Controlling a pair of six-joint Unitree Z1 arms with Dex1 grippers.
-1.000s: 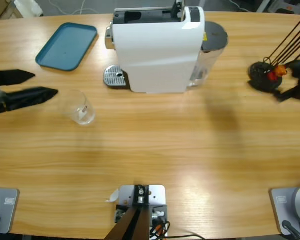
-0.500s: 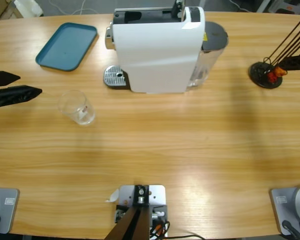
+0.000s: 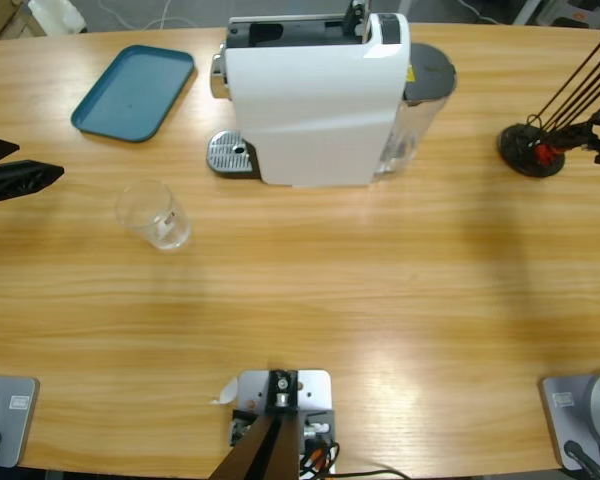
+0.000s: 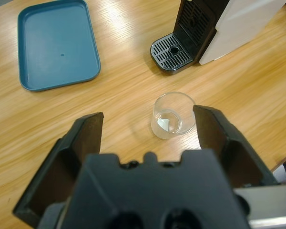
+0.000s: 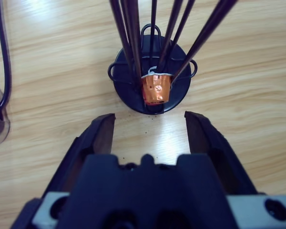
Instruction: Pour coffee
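Ahead of the left tool (image 4: 148, 138), framed between its wide-spread jaws but well short of them, the glass (image 4: 173, 115) stands upright on the table (image 3: 380, 300) with only a small pale mark at its bottom. A second ago this tool reached much closer to the glass; now it has drawn back to the table's edge, empty, and the glass has not moved. Beyond the glass sits the machine (image 3: 315, 100) with its drip tray (image 4: 174, 53), and off to the tool's far left lies the blue tray (image 4: 57, 43).

Across the table the right tool (image 5: 150, 124) has stayed close to its target, jaws wide and holding nothing, facing the black capsule stand (image 5: 152, 81) with one orange capsule (image 5: 156, 89) hanging in it.

The empty glass and the right arm at the capsule suggest the pour has not begun.
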